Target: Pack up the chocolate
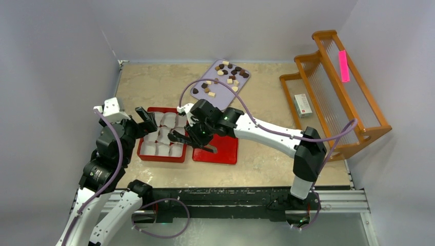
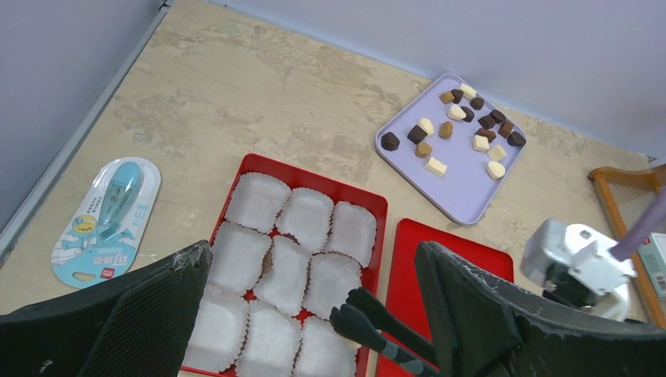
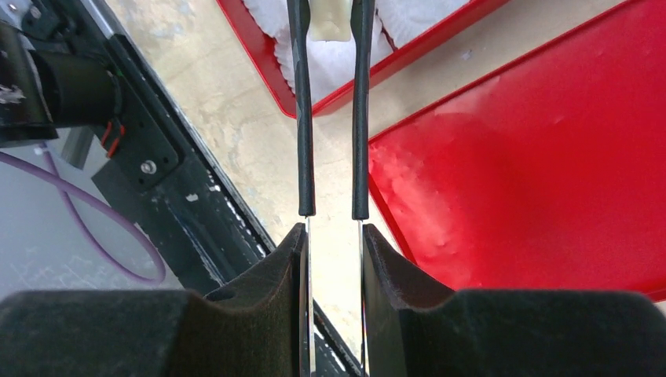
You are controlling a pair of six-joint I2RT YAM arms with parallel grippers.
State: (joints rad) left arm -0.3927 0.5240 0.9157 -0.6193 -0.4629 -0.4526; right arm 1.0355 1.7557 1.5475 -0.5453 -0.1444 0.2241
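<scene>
- Beige mottled tabletop [image 1: 267, 164] between grey walls; red box [image 2: 314, 184] of white paper cups [image 2: 302, 216] sits by the left arm.
- Right gripper [image 3: 333, 236] is clamped narrow on tongs [image 3: 303, 118]; their long axis runs 6 to 12 o'clock in the wrist view; a cream piece [image 3: 330, 22] is pinched at 12 o'clock, over the cups.
- Left gripper [image 1: 147, 123] gapes wide, holding nothing; other chocolates [image 1: 231, 72] lie on a purple tray [image 1: 225, 98], at 1 o'clock from the box.
- Tong tips are cut off at the frame edge; which cup lies beneath cannot be told.
</scene>
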